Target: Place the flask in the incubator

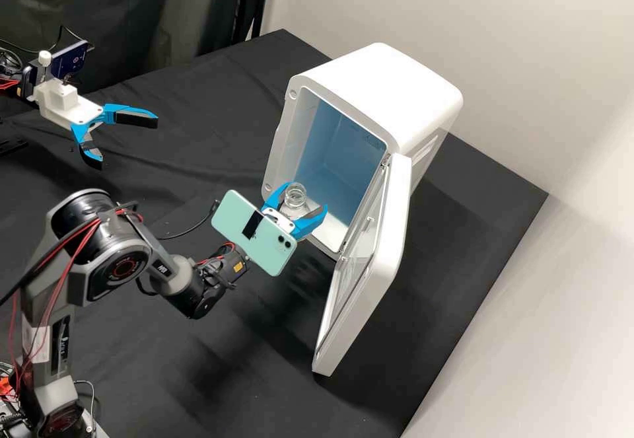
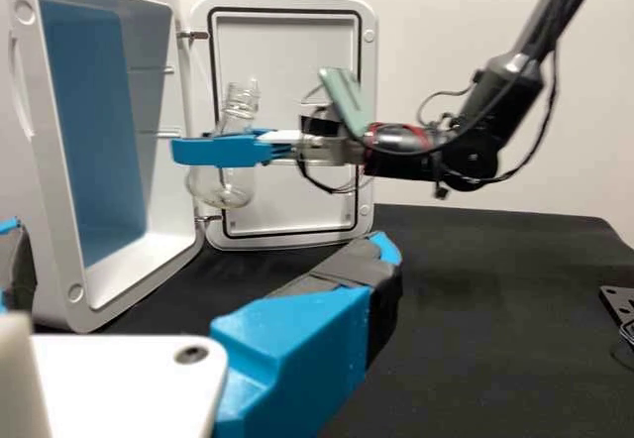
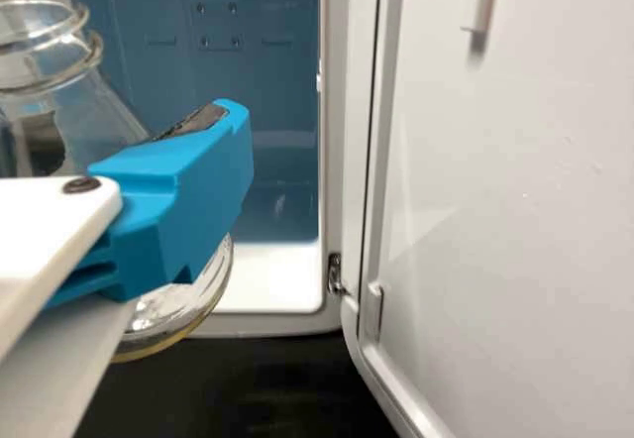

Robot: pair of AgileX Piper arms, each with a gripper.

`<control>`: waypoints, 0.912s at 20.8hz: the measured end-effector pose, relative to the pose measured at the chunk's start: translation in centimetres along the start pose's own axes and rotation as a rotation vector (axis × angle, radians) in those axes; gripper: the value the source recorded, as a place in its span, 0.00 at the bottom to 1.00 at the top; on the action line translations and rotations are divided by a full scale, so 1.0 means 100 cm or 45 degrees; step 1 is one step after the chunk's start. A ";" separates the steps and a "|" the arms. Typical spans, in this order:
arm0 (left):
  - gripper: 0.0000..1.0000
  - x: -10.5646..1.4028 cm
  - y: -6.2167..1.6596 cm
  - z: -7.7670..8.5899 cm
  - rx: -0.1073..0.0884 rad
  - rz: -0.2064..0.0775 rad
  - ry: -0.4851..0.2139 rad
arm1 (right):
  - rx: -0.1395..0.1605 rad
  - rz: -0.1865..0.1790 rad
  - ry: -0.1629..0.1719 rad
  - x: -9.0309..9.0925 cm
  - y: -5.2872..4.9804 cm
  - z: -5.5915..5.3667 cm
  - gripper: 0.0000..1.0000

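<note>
The white incubator (image 1: pixel 389 88) stands at the back right of the bench with its blue inside (image 1: pixel 337 147) showing and its door (image 1: pixel 366 259) swung wide open. My right gripper (image 1: pixel 297 203) is shut on a clear glass flask (image 1: pixel 295 195), holding it below the neck just in front of the opening, above the bench. In the left wrist view the flask (image 2: pixel 226 156) hangs slightly tilted between the incubator body (image 2: pixel 40 151) and the door (image 2: pixel 282 61). One blue finger (image 3: pixel 178 200) crosses the flask (image 3: pixel 183 299). My left gripper (image 1: pixel 113 131) hovers open and empty at the far left.
A mint-green phone (image 1: pixel 254 231) rides on the right wrist, with red cables along the arm (image 1: pixel 99 253). The bench edge (image 1: pixel 475 306) runs close behind the incubator, next to the white wall. Open black bench lies between the two arms.
</note>
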 end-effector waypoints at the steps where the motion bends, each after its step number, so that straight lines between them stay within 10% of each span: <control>1: 1.00 0.001 -0.0003 0.001 0.000 -0.002 -0.008 | -0.004 0.001 0.007 0.007 -0.002 0.001 0.00; 9: 1.00 0.001 -0.0007 0.003 0.000 -0.005 -0.021 | -0.037 0.098 0.021 0.052 -0.004 0.001 0.00; 19: 1.00 0.002 -0.0012 0.005 0.000 -0.009 -0.035 | -0.082 -0.008 -0.043 0.106 -0.018 0.004 0.00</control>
